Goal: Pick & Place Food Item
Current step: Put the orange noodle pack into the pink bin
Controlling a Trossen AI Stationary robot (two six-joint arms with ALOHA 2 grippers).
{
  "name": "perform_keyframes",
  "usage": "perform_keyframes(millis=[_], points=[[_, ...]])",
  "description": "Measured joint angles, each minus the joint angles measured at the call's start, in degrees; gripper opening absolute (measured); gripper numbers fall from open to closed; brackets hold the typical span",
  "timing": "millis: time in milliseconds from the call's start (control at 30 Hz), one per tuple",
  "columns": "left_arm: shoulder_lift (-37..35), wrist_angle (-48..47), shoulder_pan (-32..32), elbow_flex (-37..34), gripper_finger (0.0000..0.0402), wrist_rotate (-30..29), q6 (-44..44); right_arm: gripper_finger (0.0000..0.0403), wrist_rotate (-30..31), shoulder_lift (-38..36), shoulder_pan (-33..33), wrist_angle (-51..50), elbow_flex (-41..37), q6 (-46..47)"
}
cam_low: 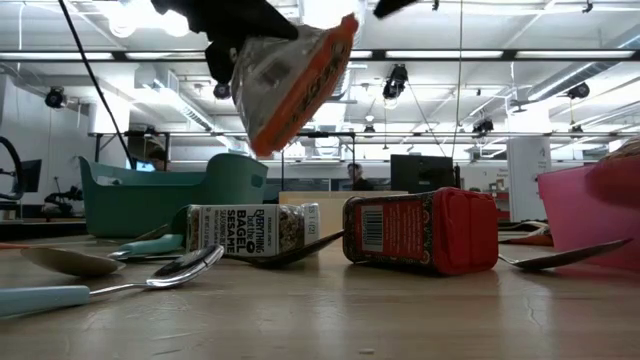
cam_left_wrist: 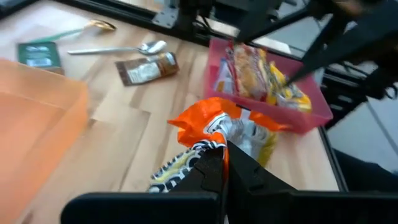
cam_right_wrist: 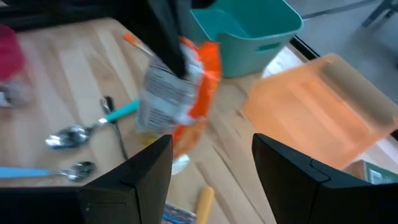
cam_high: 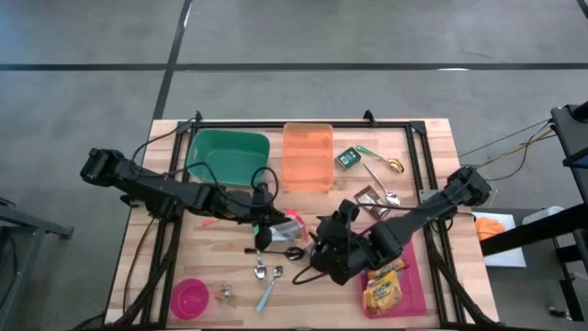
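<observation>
Left gripper [cam_high: 265,219] is clamped shut on the top edge of the orange snack bag [cam_low: 290,80], which is held clear of the table [cam_high: 220,267], hanging tilted below the fingers [cam_left_wrist: 214,177]. Beyond those fingertips, the pink tray [cam_left_wrist: 273,106] with yellow snack packs is seen; the orange bin [cam_high: 308,156] lies off to one side of them, a small green box beyond it. Under and just beside the hanging bag, spoons [cam_high: 266,272] and a bagel-sesame seasoning jar [cam_low: 250,228] are laid on the wood, with a red spice jar [cam_low: 420,230] on its side next to it. Right gripper [cam_high: 323,253] is held with fingers [cam_right_wrist: 134,177] apart, moderately wide, nothing between them; the bag is seen just ahead of those fingertips, not touched. Further right from that gripper, a brown packet [cam_high: 370,196], two spoons and a small green box [cam_high: 347,158] are scattered.
</observation>
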Motion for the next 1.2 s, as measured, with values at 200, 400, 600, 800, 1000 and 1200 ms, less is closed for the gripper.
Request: perform_keyframes(millis=[200, 400, 600, 800, 1000, 1200], points=[[0.0, 4.2, 0.0, 0.0, 0.0000, -0.2, 2.4, 0.0219, -2.8, 0.3, -0.9, 1.6, 1.4, -2.2], [0.0, 4.2, 0.0, 0.0, 0.0000, -0.2, 2.5, 0.0219, -3.4, 0.3, -2.1, 3.5, 1.4, -3.2], [0.0, 5.9, 0.0, 0.0, 0.0000, 1.9, 4.2, 0.0219, -3.5, 0.5, -4.0, 3.6, 1.4, -3.7], [0.0, 7.2, 0.0, 0.0, 0.0000, 2.9, 4.6, 0.0219, -4.4, 0.6, -4.9, 5.6, 1.3, -5.9], [0.0, 7.8, 0.0, 0.0, 0.0000, 2.9, 4.6, 0.0219, -4.6, 0.6, -4.9, 6.8, 1.3, -7.0], [0.0, 9.2, -0.1, 0.0, 0.0000, 2.9, 4.6, 0.0219, -5.4, 0.6, -4.9, 8.7, 0.5, -7.9]])
